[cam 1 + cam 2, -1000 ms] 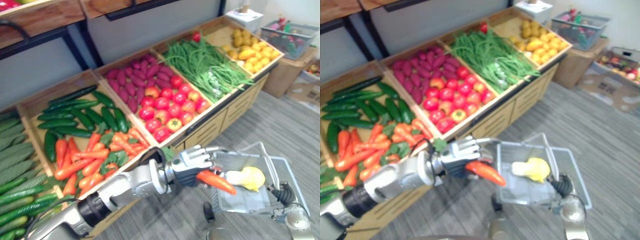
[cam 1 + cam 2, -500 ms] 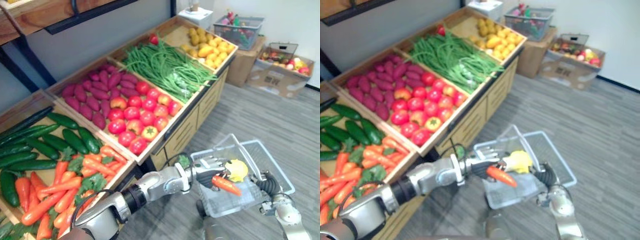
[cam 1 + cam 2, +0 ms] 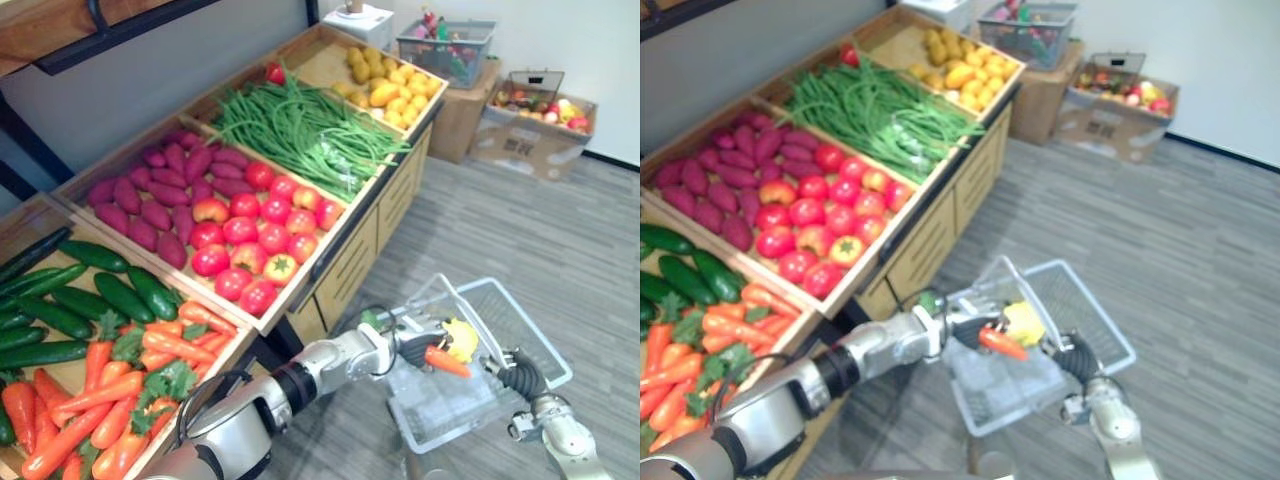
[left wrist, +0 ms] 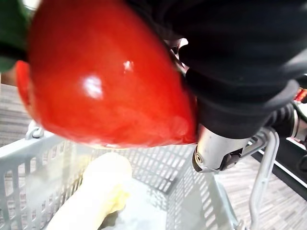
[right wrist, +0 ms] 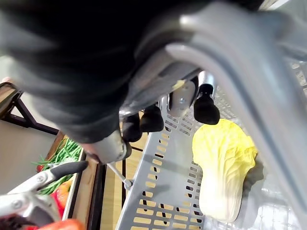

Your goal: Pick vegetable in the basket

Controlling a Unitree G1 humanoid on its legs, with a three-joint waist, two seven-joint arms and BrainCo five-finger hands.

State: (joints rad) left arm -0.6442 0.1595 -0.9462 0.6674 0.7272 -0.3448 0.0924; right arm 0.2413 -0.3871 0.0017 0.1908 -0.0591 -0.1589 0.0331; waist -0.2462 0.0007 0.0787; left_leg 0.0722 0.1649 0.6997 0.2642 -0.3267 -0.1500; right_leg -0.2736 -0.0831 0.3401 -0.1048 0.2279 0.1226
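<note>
While clamping fingers of the left hand (image 3: 413, 345) round the carrot (image 3: 446, 361) over the basket (image 3: 455, 415), beware releasing too high: could bounce off the cabbage (image 3: 463, 338) and out. Gripping the handle (image 5: 259, 76) with the right hand (image 3: 512, 370), fingers curled, guard against tilting.

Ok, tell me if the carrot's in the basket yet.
Not yet: left robot hand grips the carrot above the basket, over the cabbage.

Basket (image 3: 445, 410) before me to my right, my right hand (image 3: 520, 375) round its handle, cabbage (image 3: 462, 338) in it, my left hand (image 3: 415, 345) holding carrot (image 3: 445, 360) just over cabbage, produce stand (image 3: 350, 275) on my left, cardboard box (image 3: 530, 150) on floor behind.
</note>
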